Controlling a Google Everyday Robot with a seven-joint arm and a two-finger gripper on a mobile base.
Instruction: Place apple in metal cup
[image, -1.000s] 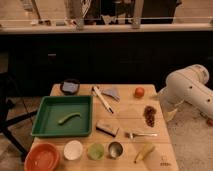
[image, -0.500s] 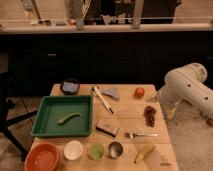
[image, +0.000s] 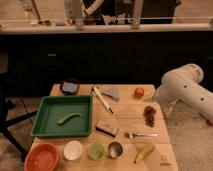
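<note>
In the camera view, the apple (image: 139, 92) could be knocked rolling off the worktop (image: 125, 122) by an off-centre approach, or dropped into the green cup (image: 95, 150) just beside the metal cup (image: 115, 149). The apple is seen near the tool (image: 162, 100), at its 9 o'clock. The tool's opening cannot be told, and nothing is seen held.

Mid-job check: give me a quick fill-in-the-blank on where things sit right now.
The apple lies on the table just behind the dark ___ bunch.
The metal cup stands between the green cup and the yellow ___.
The white arm hangs past the table's ___ edge in the camera view, its end effector in sight.
Missing: grape; banana; right.
</note>
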